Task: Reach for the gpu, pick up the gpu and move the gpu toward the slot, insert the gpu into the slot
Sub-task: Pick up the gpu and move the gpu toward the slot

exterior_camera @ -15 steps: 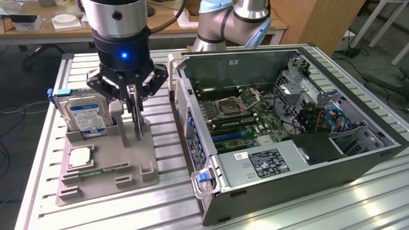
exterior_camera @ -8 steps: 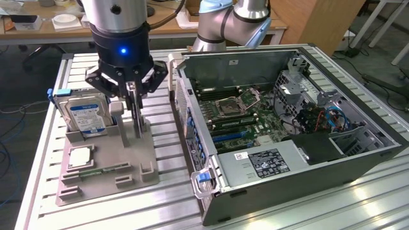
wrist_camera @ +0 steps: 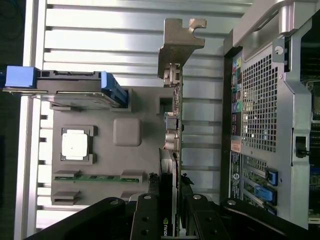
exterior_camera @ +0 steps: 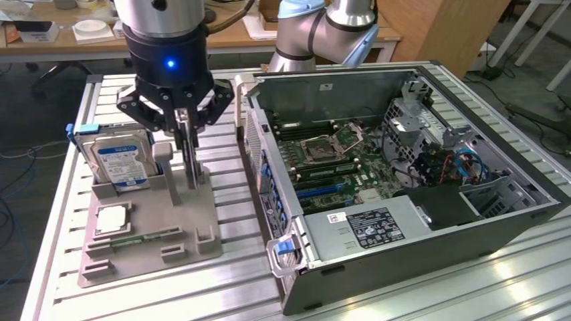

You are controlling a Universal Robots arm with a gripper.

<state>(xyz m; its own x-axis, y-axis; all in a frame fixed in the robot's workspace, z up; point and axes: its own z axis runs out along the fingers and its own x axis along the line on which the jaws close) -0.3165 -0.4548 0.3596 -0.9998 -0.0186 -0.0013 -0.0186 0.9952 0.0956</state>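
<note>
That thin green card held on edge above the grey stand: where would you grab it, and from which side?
Take the gpu by its upper long edge, from straight above, jaws on its two flat faces. It hangs upright above the grey holder, held by that edge; keep off the metal bracket end. The gripper grips it so.

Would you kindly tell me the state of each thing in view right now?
tool, shut on the gpu.
gpu, held upright above the holder.
hard drive, standing upright in the holder.
chip, lying flat in its recess.
case, open, side panel off.
</note>
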